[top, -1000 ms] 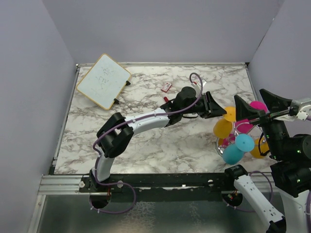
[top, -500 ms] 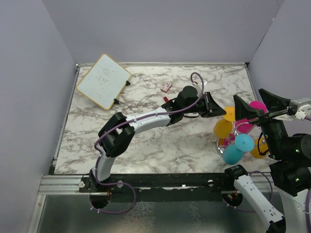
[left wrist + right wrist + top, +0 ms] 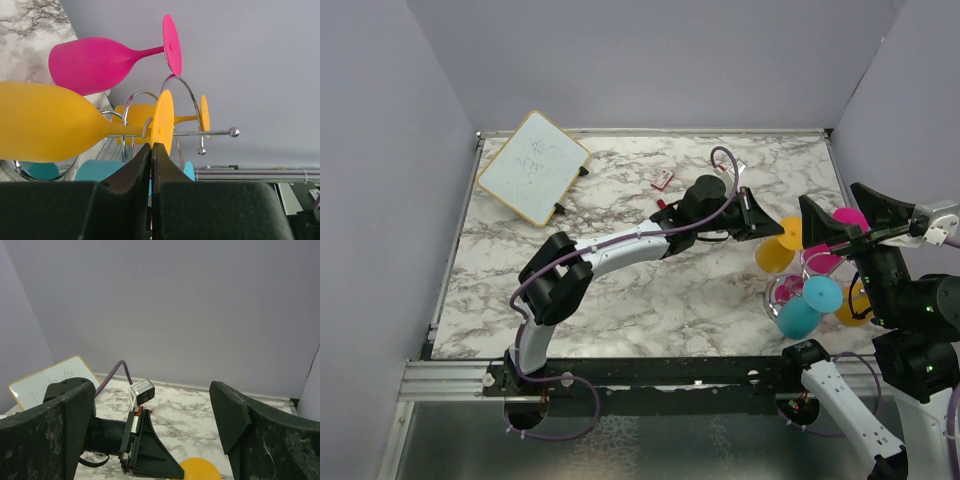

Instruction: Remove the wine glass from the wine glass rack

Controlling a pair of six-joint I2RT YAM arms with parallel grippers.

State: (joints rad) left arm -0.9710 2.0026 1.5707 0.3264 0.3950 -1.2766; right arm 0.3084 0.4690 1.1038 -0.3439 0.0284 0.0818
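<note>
Unhooking step: left end effector (image 3: 151,145) is pinched shut on yellow wine glass (image 3: 55,122) foot; next, likely slide it outward off wine glass rack (image 3: 200,133) arm.

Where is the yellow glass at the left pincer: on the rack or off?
On: the yellow glass has its stem in a chrome loop of the rack, foot pinched in the left pincer.

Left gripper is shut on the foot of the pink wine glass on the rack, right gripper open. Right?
No. The left gripper is shut on the foot of the yellow wine glass, not the pink wine glass beside it; the left wrist view shows it. That glass is on the wine glass rack, and the right gripper is open.
</note>
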